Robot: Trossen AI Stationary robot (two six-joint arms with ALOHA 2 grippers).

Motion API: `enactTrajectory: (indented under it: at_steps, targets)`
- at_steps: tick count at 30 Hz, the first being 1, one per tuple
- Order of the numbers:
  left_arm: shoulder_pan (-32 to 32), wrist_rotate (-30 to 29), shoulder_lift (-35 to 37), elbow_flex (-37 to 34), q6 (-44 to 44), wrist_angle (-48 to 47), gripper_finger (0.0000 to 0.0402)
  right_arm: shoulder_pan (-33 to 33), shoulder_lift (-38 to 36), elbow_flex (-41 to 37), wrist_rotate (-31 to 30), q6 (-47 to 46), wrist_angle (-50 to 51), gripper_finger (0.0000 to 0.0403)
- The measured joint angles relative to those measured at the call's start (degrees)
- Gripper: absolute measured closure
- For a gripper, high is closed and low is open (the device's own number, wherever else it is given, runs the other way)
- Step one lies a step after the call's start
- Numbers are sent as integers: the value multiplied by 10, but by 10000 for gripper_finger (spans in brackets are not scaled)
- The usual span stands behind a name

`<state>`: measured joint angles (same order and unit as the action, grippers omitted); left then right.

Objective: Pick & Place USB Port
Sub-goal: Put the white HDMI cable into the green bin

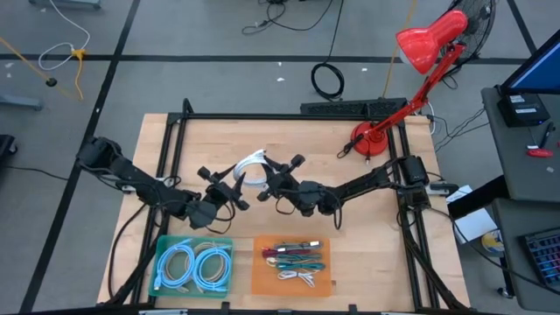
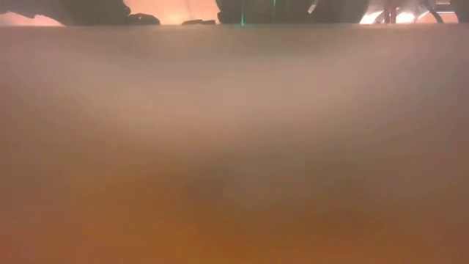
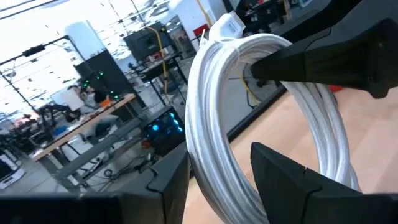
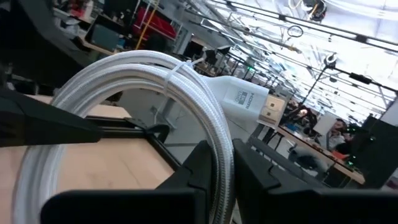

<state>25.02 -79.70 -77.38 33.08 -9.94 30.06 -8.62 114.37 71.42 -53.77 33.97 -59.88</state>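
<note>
The right jaws are pinching, and the left jaws are still open around, the same coiled white cable (image 1: 251, 168), which hangs between them above the middle of the bench (image 1: 367, 254). From above I see the left gripper (image 1: 229, 188) and the right gripper (image 1: 273, 179) meeting at the coil, but not whether each grips. My left wrist camera fills that in: the coil (image 3: 217, 112) runs between that arm's two dark fingers (image 3: 283, 177), which stand apart around the thick bundle. My right wrist camera shows its fingers (image 4: 199, 168) nearly together on the strands (image 4: 124, 68), and a white plug with a gold tip (image 4: 249, 102). Only the overhead shows the teal tray (image 1: 193, 264) of blue cables, the orange tray (image 1: 294, 265) and the red lamp (image 1: 420, 52). The low camera gives me only blur.
</note>
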Motion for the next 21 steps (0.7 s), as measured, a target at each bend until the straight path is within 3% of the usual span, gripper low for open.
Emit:
enactTrajectory:
  at_steps: [10, 13, 16, 21]
  targets:
    - [2, -19, 0, 0, 12, -18, 237, -11, 0, 0, -15, 1, 3, 360]
    - [5, -24, 0, 0, 25, -18, 282, -17, 0, 0, -21, 13, 4, 357]
    - [13, -35, 0, 0, 31, -17, 359, -28, 0, 0, -30, 42, 5, 354]
    - [47, -63, 2, 6, 33, -17, 364, -50, 0, 1, -41, 111, 3, 344]
